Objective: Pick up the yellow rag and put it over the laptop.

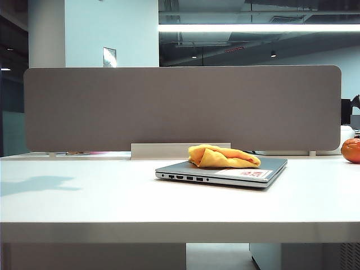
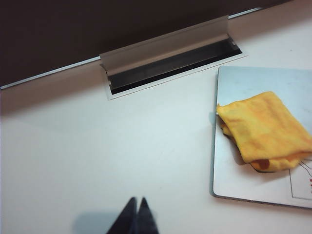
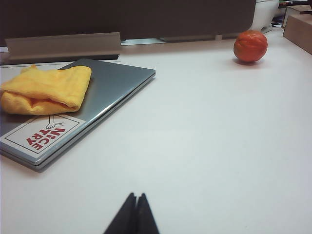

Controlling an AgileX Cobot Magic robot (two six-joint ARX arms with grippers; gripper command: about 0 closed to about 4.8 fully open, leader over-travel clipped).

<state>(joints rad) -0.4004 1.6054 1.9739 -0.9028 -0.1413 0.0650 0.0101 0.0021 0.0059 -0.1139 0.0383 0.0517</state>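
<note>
The white surface (image 1: pixel 84 197) carries a closed silver-grey laptop (image 1: pixel 247 171) toward its back edge, right of the middle, close to the grey divider panel (image 1: pixel 180 107) and the cable slot (image 2: pixel 170 61) set into that edge. The yellow rag (image 1: pixel 224 156) already lies bunched in loose folds on the laptop's lid, covering only part of it; much of the lid shows bare around it. Judged from this, the placing is essentially done: the rag rests on the laptop and neither arm holds it. What may be left is only for the arm to clear away, unless fuller coverage is wanted.

Near the surface's right edge, well apart from the laptop, sits a round orange fruit (image 3: pixel 250 46).

The left tool (image 2: pixel 134 217) hangs over bare surface beside the laptop's side, its fingers clenched together and empty. The right tool (image 3: pixel 134 217) is likewise pinched closed on nothing, low over the surface toward its front edge, well apart from the laptop.

A white sticker (image 3: pixel 41 134) on the lid's corner beside the rag reads "NiCE TRY" in red letters, with a small line drawing above the words. No brand name can be read.
</note>
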